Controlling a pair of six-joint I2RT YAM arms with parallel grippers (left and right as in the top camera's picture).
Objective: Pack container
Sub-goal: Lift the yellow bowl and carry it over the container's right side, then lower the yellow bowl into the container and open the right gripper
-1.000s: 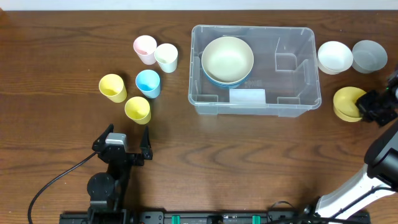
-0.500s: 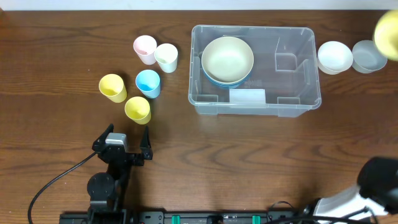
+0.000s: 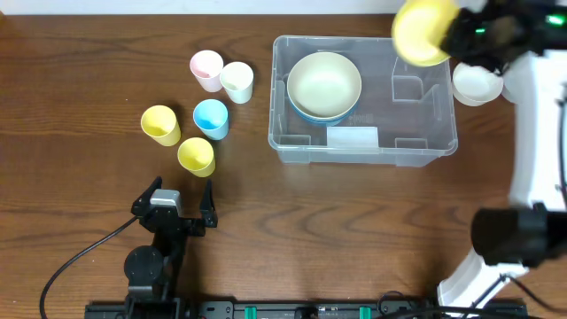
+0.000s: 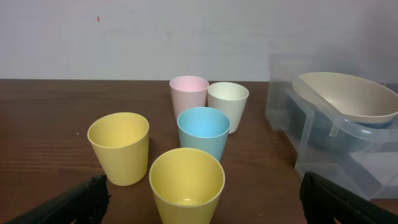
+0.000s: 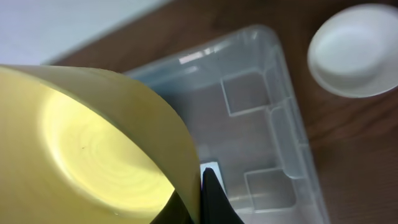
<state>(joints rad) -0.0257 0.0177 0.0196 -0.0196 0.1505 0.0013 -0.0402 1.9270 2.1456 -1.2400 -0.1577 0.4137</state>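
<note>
The clear container (image 3: 425,151) stands at centre right, holding a cream bowl (image 3: 324,82) nested on a blue bowl; it also shows in the left wrist view (image 4: 373,168) and the right wrist view (image 5: 273,124). My right gripper (image 3: 454,34) is shut on the rim of a yellow bowl (image 3: 423,31) and holds it in the air over the container's far right corner. In the right wrist view the yellow bowl (image 5: 93,143) fills the left side. My left gripper (image 3: 182,206) is open and empty at the front left, its fingers (image 4: 199,202) well above the table before the cups.
Several cups stand at the left: pink (image 3: 206,69), cream (image 3: 237,81), blue (image 3: 211,118) and two yellow (image 3: 160,124) (image 3: 196,156). A white bowl (image 3: 477,81) sits right of the container, partly under the right arm.
My right arm has lifted the yellow bowl from the table at the right and carried it up and left, over the container's far right corner. The left arm has not moved.
</note>
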